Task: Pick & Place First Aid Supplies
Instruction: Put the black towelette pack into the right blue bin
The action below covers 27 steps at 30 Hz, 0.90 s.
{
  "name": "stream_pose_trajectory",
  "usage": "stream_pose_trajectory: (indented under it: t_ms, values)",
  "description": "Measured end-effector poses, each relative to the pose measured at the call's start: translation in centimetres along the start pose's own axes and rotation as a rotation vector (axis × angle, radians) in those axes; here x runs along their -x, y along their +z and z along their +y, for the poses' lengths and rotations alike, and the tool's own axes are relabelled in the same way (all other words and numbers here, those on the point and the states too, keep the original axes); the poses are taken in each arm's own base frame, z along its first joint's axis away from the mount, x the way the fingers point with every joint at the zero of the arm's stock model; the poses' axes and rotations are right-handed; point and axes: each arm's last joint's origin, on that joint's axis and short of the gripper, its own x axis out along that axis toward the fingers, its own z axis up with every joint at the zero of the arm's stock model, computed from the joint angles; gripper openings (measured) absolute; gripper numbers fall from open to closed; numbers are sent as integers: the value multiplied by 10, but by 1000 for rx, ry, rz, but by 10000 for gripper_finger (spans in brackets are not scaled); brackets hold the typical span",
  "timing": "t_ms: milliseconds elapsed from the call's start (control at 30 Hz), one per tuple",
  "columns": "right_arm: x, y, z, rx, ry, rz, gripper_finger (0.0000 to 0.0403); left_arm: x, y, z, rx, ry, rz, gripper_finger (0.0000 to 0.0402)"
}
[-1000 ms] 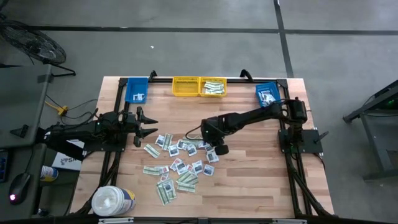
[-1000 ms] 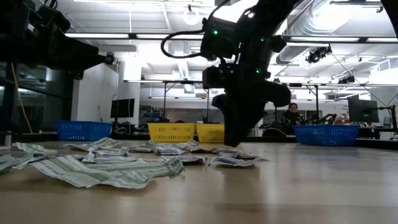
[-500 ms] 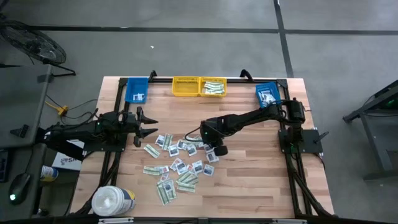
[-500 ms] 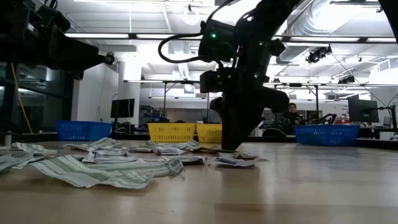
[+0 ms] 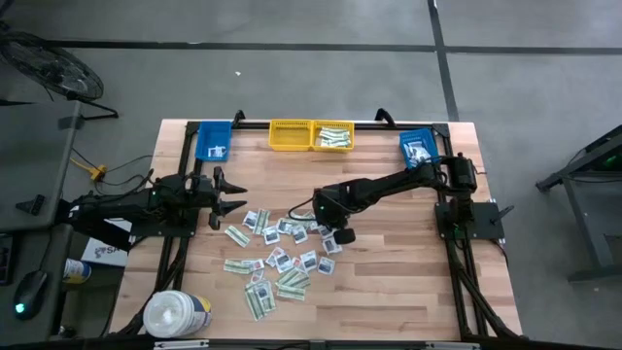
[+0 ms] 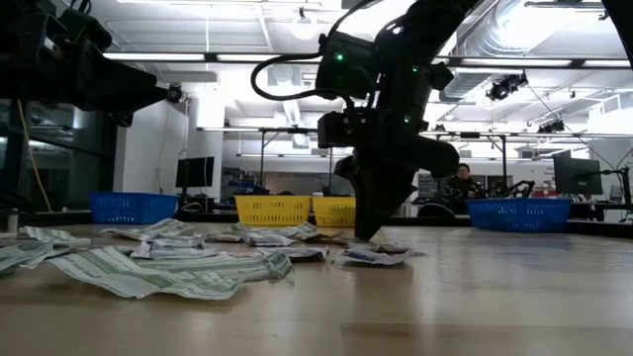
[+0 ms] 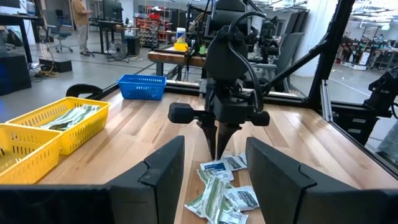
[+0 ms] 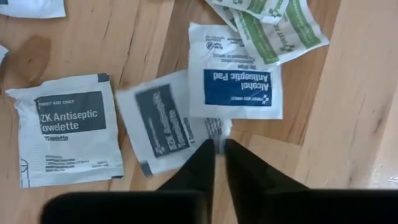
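Packet (image 8: 168, 124) just beside right gripper (image 8: 219, 155): print blurred, unreadable. Antiseptic towelette packet (image 8: 68, 137) beyond it: small print illegible.

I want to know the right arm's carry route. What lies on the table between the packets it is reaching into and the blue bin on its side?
Only bare wood: the high view shows nothing between the packet pile and the blue bin except the right arm overhead, its right gripper down at the pile.
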Motion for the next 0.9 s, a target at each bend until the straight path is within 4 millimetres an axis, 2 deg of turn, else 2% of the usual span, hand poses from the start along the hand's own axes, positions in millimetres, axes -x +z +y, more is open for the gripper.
stream_pose_trajectory:
  t_ms: [100, 300, 533, 700, 900]
  values:
    - [0, 0, 0, -1, -2, 5, 5, 0, 0, 0, 0, 1, 0, 172]
    - [0, -4, 0, -58, -23, 42, 2, 0, 0, 0, 0, 0, 0, 172]
    - [10, -10, 3, -161, -17, 97, 1, 0, 0, 0, 0, 0, 0, 172]
    - [24, -18, 4, -239, -27, 166, 0, 0, 0, 0, 0, 0, 0, 172]
    - [46, -29, 5, -316, -120, 262, 0, 0, 0, 0, 0, 1, 0, 172]
